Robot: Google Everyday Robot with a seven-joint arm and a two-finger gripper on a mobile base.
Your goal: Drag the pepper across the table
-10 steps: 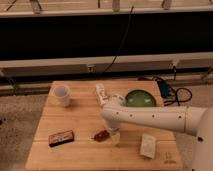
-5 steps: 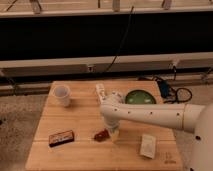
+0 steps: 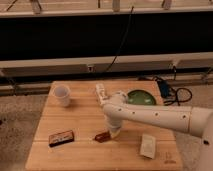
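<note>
The pepper (image 3: 102, 136) is small, dark reddish-brown and tapered. It lies on the light wooden table (image 3: 85, 115) a little in front of the middle, its tip pointing left. My gripper (image 3: 114, 132) comes down from the white arm (image 3: 150, 116) and stands at the pepper's right end, touching or nearly touching it. The gripper's tip hides the pepper's right end.
A white cup (image 3: 62, 95) stands at the back left. A dark bar with a light label (image 3: 61, 138) lies at the front left. A green bowl (image 3: 139, 97) sits at the back right. A pale packet (image 3: 147, 146) lies at the front right. A white bottle-like object (image 3: 101, 92) lies behind the arm.
The gripper has closed at the pepper's right end. The pepper has barely shifted.
</note>
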